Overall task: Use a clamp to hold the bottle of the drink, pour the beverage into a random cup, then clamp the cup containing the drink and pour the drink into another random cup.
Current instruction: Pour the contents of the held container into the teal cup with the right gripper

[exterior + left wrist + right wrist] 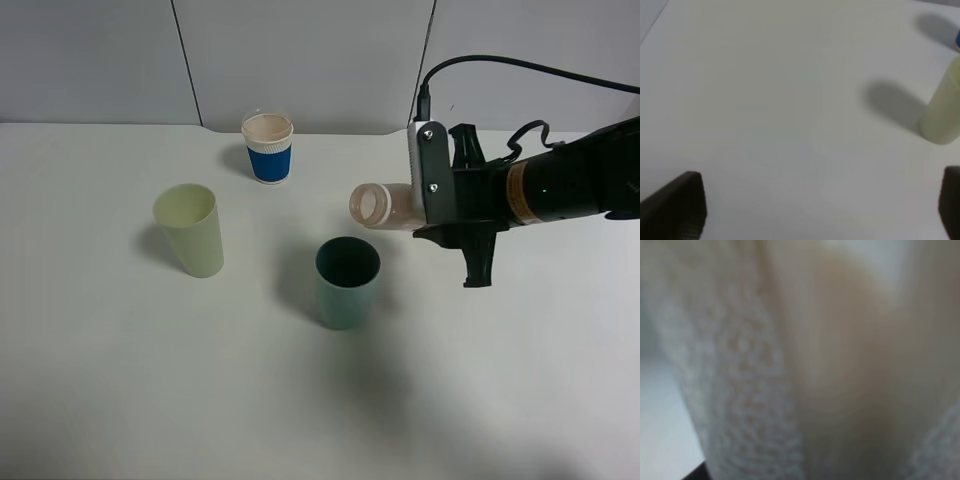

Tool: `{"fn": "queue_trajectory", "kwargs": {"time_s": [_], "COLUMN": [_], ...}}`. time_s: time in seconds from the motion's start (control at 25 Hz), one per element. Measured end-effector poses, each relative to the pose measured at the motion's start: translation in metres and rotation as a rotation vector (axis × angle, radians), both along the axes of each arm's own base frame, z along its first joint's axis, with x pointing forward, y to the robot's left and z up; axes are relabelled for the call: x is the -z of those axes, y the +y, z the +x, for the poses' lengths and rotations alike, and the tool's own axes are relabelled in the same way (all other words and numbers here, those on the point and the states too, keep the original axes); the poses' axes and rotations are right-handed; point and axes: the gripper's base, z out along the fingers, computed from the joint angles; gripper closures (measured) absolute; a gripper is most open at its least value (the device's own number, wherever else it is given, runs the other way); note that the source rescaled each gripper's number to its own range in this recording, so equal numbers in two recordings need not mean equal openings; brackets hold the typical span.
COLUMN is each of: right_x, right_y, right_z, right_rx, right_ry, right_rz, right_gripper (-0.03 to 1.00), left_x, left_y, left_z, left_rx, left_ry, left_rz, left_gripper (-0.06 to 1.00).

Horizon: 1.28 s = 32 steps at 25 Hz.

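The bottle (392,206) is held on its side above the table (120,380), mouth facing the teal cup (347,283). This attitude suits pouring, but no stream is visible at the mouth. The mouth sits just beside and above the cup rim, and alignment over the opening cannot be confirmed. The cup interior is dark, so any beverage inside cannot be seen. The right fingers (432,190) are clamped on the bottle body, whose beige wall fills the right wrist view. The left fingers (680,207) are spread wide, hold nothing and hang over bare table near the pale green cup (190,230), which stands upright, well apart from the teal cup.
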Motion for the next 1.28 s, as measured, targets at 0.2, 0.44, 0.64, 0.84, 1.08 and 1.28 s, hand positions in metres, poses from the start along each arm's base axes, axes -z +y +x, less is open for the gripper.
{"fn": "queue_trajectory", "kwargs": {"time_s": [0.2,0.44,0.64,0.84,1.08,1.28], "right_x": [0.003,0.004,0.004,0.004,0.004,0.004], "right_y": [0.006,0.005,0.004,0.004,0.017,0.019], "right_z": [-0.002,-0.002,-0.001,-0.001,-0.007,-0.008], "right_rx": [-0.021,-0.006,0.001,0.001,-0.039,-0.033], "right_ry": [0.004,-0.008,-0.011,-0.011,-0.041,-0.061], "right_rz": [-0.018,-0.042,-0.049,-0.05,-0.098,-0.132], "right_gripper": [0.97,0.97,0.97,0.97,0.97,0.97], "left_x": [0.0,0.0,0.0,0.0,0.0,0.0], "left_y": [0.0,0.0,0.0,0.0,0.0,0.0], "left_z": [0.0,0.0,0.0,0.0,0.0,0.0], "left_rx": [0.0,0.0,0.0,0.0,0.0,0.0], "left_ry": [0.0,0.0,0.0,0.0,0.0,0.0], "left_rz": [0.0,0.0,0.0,0.0,0.0,0.0], "left_gripper": [0.15,0.15,0.15,0.15,0.15,0.15]}}
